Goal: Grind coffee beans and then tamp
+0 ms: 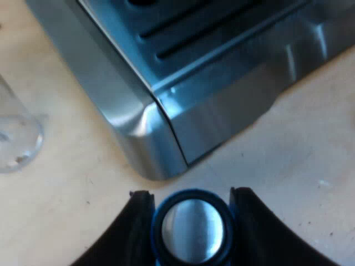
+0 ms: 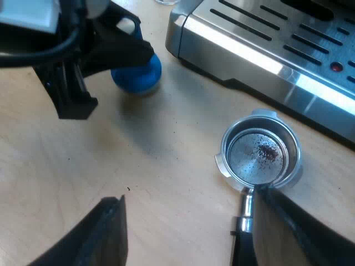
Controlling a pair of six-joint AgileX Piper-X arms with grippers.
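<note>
My left gripper (image 1: 191,195) is shut on the blue tamper (image 1: 192,230), whose round metal face points toward the camera, close to the corner of the espresso machine (image 1: 166,83). In the right wrist view the same blue tamper (image 2: 138,75) sits in the other arm's gripper, low over the wooden table. The metal holder (image 2: 259,152) lies on the table at the machine's front (image 2: 260,50), its basket holding just a few brown grounds. My right gripper (image 2: 188,199) is open, and one finger (image 2: 294,233) lies alongside the holder's dark handle (image 2: 243,233).
A measuring glass (image 1: 16,133) stands on the light wooden table (image 1: 288,166) beside the machine's corner. The slotted drip tray (image 2: 288,33) of the machine lies just beyond the holder. Bare table (image 2: 155,166) lies between the tamper and the holder.
</note>
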